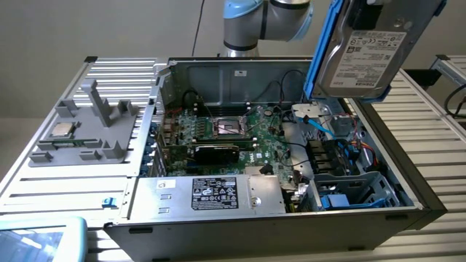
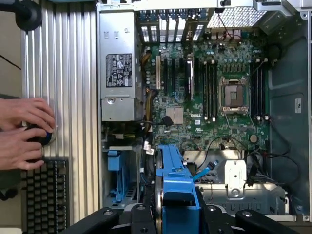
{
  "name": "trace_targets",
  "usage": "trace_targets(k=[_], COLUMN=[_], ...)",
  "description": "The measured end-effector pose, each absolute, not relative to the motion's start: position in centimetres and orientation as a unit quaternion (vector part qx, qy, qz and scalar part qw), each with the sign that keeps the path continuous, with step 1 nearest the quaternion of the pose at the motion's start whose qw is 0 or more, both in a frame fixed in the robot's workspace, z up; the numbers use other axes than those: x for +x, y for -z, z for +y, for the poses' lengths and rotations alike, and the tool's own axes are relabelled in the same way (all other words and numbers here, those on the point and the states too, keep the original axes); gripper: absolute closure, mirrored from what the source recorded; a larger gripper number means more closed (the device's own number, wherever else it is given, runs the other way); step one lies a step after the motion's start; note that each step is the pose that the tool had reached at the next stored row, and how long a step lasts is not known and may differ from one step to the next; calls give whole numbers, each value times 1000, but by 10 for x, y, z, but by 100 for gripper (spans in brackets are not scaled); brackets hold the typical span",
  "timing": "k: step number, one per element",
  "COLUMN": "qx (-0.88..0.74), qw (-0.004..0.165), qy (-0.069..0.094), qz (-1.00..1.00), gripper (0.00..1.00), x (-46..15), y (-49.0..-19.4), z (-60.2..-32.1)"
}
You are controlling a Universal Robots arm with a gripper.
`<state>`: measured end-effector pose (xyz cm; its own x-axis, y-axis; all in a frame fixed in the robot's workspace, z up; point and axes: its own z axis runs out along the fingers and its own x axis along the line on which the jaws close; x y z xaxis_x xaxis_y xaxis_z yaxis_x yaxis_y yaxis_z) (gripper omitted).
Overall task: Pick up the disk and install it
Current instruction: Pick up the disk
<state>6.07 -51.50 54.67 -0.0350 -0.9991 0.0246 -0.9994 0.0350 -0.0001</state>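
Hanging high over the open computer case [image 1: 276, 232], at the exterior view's upper right, the disk [image 1: 362, 49] stands nearly upright, its long axis running up and down with a slight lean, white label facing the exterior camera, blue carrier framing its edges. From the wrist it shows edge-on, set between the black fingers [image 2: 140, 219] of the end effector [image 2: 176, 214], which is closed partway and pinches the disk by its sides. Below lies the motherboard [image 2: 209, 87]. A person's hands [image 2: 24, 134] are over the desk [image 2: 73, 97] beside the case
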Motion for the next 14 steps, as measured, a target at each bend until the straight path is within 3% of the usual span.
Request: trace_targets(k=[14], qx=[694], qw=[13], qy=[-16], qz=[-719], gripper=[63], x=[74], y=[-543], z=[-546])
